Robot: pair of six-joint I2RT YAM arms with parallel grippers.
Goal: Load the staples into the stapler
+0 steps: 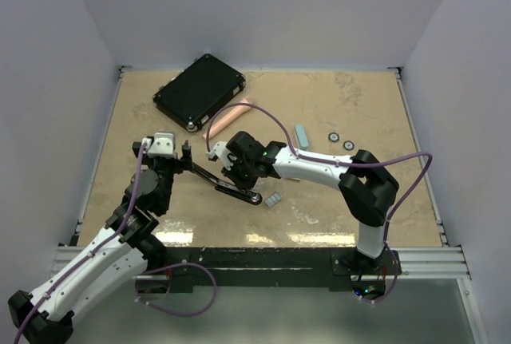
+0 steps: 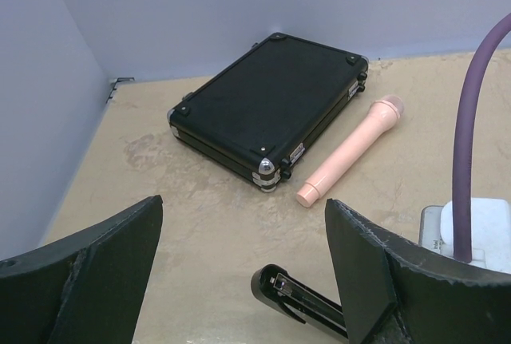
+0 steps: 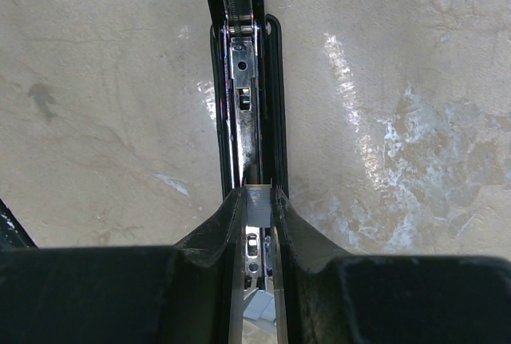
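Observation:
The black stapler (image 1: 226, 185) lies opened out flat on the table, and its open channel (image 3: 243, 81) runs up the right wrist view. My right gripper (image 3: 257, 192) is shut on a small grey ribbed strip of staples (image 3: 257, 207), held right over the channel; it hovers over the stapler's middle in the top view (image 1: 238, 173). More grey staples (image 1: 273, 199) lie on the table beside the stapler's right end. My left gripper (image 2: 243, 208) is wide open and empty. The stapler's left end (image 2: 279, 284) lies well below its fingers, nearer the right finger (image 2: 359, 264).
A black case (image 1: 200, 92) lies at the back left, with a pink marker-like stick (image 1: 227, 120) next to it. A small grey-blue bar (image 1: 302, 136) and two black rings (image 1: 341, 141) lie at the right. Walls enclose the table on three sides.

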